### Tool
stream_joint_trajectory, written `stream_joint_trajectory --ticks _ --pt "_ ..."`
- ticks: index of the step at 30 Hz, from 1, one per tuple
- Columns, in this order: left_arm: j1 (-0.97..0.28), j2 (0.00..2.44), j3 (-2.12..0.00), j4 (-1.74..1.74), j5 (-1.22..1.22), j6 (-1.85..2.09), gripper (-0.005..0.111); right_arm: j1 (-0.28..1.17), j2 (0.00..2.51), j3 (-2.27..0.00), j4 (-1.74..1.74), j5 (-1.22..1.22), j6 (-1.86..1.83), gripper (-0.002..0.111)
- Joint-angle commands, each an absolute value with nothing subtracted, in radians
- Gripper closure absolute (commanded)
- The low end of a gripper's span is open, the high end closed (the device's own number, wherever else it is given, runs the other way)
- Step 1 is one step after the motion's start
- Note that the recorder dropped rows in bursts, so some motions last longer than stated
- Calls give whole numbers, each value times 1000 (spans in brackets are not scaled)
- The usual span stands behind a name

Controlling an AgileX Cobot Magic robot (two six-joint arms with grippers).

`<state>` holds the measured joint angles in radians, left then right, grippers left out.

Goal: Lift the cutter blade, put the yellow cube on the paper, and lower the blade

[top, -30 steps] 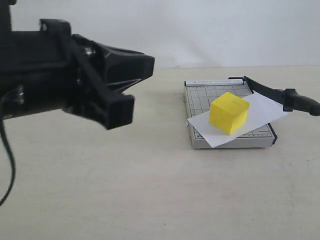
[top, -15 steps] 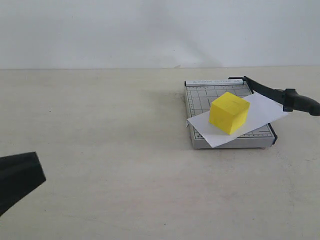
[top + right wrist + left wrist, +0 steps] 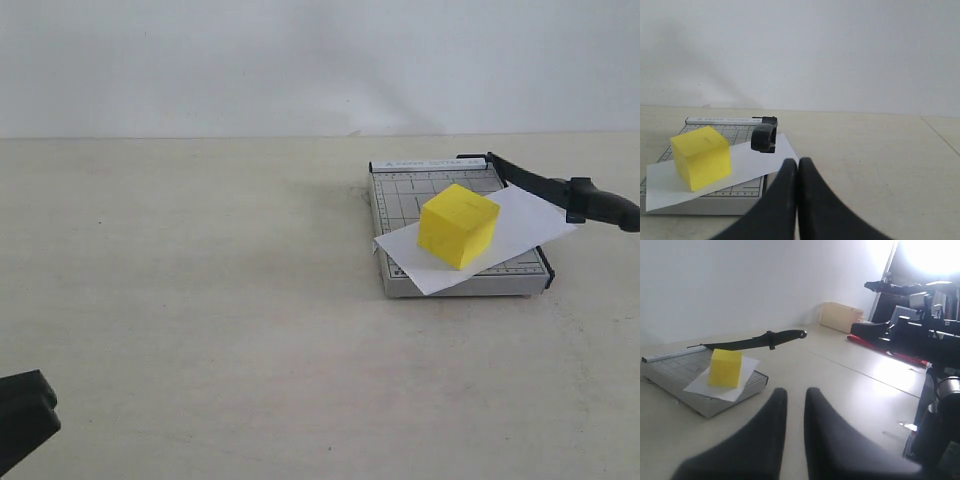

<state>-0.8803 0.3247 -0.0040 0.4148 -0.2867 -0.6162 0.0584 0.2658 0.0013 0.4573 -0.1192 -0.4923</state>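
The yellow cube (image 3: 458, 226) stands on the paper (image 3: 530, 222), which lies slantwise across the grey gridded cutter base (image 3: 400, 200). The cutter blade (image 3: 560, 190) is lifted at a shallow angle off the base's right side, handle end in the air. Of my left gripper only a black tip (image 3: 22, 420) shows at the exterior view's bottom-left corner. In the left wrist view the left gripper (image 3: 795, 392) is open by a narrow gap, empty, well back from the cube (image 3: 725, 368). My right gripper (image 3: 798, 162) is shut and empty, just short of the paper (image 3: 755, 165), near the blade handle (image 3: 764, 137).
A cardboard box (image 3: 841, 316) sits against the wall beyond the cutter. Black equipment (image 3: 920, 330) and a red item (image 3: 875, 345) stand at the far side of the table in the left wrist view.
My left arm has pulled back from the upper left of the exterior view down to the bottom-left corner. Cube, paper and blade have not moved.
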Motion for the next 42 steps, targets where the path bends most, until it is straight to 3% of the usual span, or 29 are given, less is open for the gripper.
stream_joint_trajectory --ticks 1,7,18,27,42 --pt "-874 272 0 422 -307 -621 94 59 263 0 461 -131 -496 108" --pt "-765 161 0 426 -307 -619 94 59 263 0 461 -131 -496 108" --pt "-394 106 0 426 -311 -619 94 59 263 0 461 -126 -496 108" --pt "-201 42 0 426 -308 -619 94 59 263 0 461 -131 -429 108" --pt "-145 0 0 426 -310 -619 94 59 263 0 463 -181 -78 108"
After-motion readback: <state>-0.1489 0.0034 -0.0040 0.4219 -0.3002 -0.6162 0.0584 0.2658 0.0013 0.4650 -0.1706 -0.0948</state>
